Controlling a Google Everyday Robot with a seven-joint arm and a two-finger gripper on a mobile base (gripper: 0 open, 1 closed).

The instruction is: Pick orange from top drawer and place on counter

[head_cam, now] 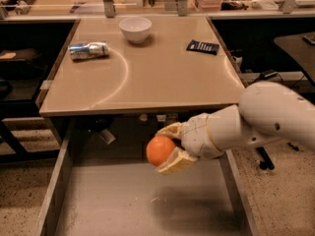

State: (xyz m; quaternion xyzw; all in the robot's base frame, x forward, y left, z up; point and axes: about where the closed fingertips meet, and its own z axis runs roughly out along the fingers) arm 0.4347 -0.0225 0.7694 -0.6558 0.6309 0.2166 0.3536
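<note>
My gripper (pixel 170 148) is shut on the orange (pixel 160 150), holding it in the air above the open top drawer (pixel 113 203), just below the counter's front edge. The orange is small, round and bright, held between the two tan fingers (pixel 173 162). The white arm reaches in from the right. The drawer's grey floor lies beneath with nothing on it that I can see. The beige counter (pixel 162 73) spreads out behind and above the gripper.
On the counter stand a white bowl (pixel 135 29) at the back, a lying silver can (pixel 88 50) at the left and a dark flat packet (pixel 203 46) at the right. Shelving and clutter lie behind; a dark desk (pixel 298 45) stands at the right.
</note>
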